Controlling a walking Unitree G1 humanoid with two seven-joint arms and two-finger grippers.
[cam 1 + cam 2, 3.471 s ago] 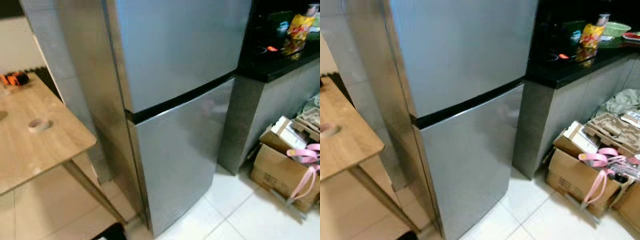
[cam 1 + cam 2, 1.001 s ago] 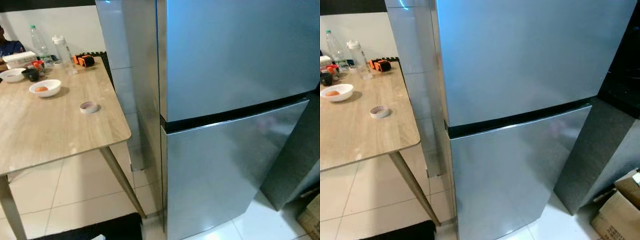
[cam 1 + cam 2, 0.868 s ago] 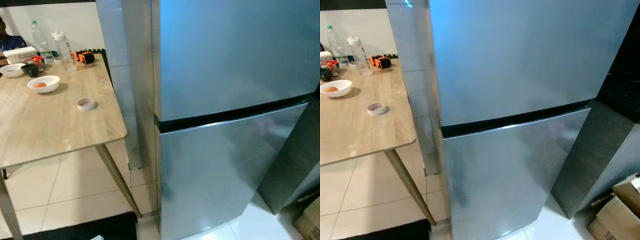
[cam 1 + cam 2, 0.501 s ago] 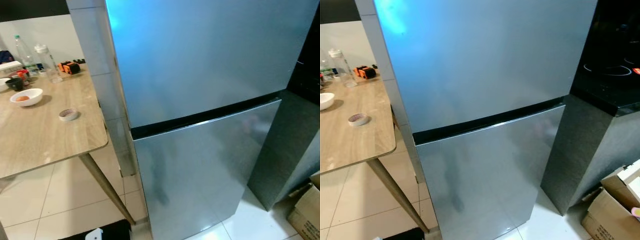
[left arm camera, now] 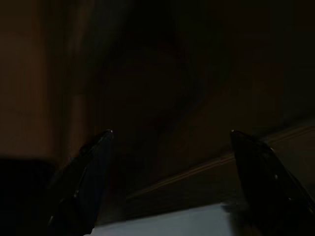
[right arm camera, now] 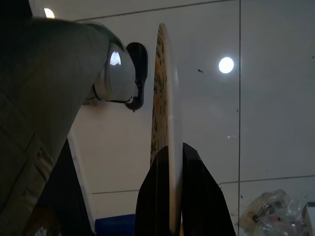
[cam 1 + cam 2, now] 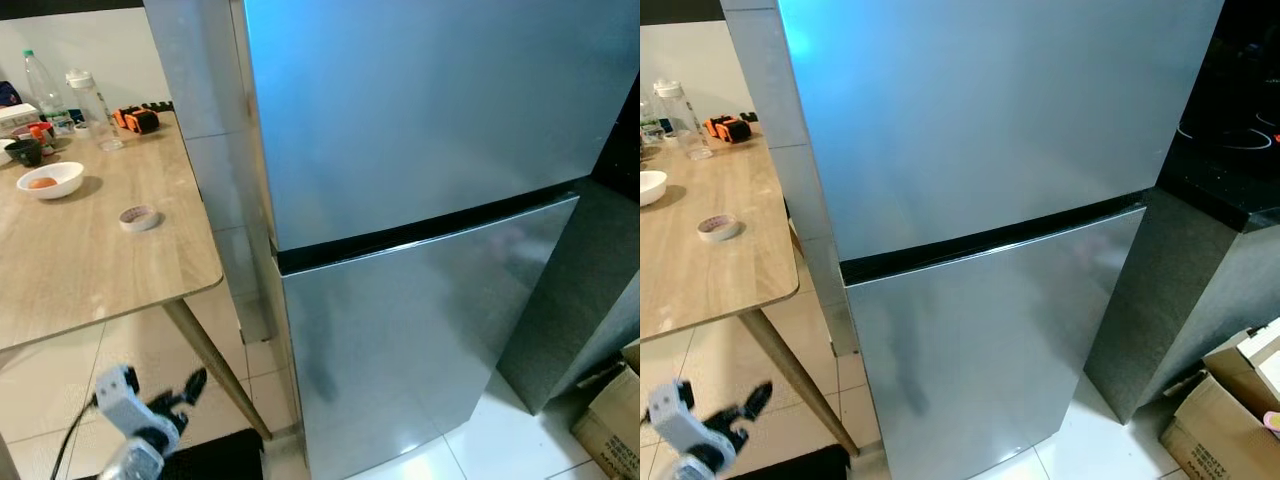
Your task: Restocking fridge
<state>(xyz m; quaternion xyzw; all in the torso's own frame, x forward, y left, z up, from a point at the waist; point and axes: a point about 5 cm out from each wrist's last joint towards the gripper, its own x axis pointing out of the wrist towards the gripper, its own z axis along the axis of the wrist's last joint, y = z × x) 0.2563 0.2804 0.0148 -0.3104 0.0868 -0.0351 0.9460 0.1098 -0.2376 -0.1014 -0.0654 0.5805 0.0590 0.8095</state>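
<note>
**Left gripper low beside the shut fridge, right gripper pinching a plate**

Left gripper [image 7: 190,385] raised low at the near left, under the corner of the wooden table [image 7: 110,270] and beside its slanted leg, well short of the fridge [image 7: 420,200]. Fingers spread wide apart in the left wrist view [image 5: 86,177], with nothing between them; very dark there, so what lies ahead of them cannot be made out, perhaps a pale strip of floor.

Right gripper [image 6: 173,187] pinching a plate [image 6: 165,113] by its rim, seen edge-on, fingers pressed to either face of it. Plate upright in that view, with a patterned face and a pale edge. White tiled floor [image 6: 266,123] behind it, with glints of lamps, and a grey-clad robot leg and foot [image 6: 59,98] alongside.

Fridge tall and silver, two doors, both shut, with a black seam between upper and lower. Dark counter [image 7: 1230,170] against its right side, a cardboard box [image 7: 1225,425] on the floor below.

On the table: a white bowl [image 7: 50,180] with something orange in it, a roll of tape [image 7: 138,217], two clear bottles [image 7: 92,105], an orange and black object [image 7: 135,120] at the far edge.
</note>
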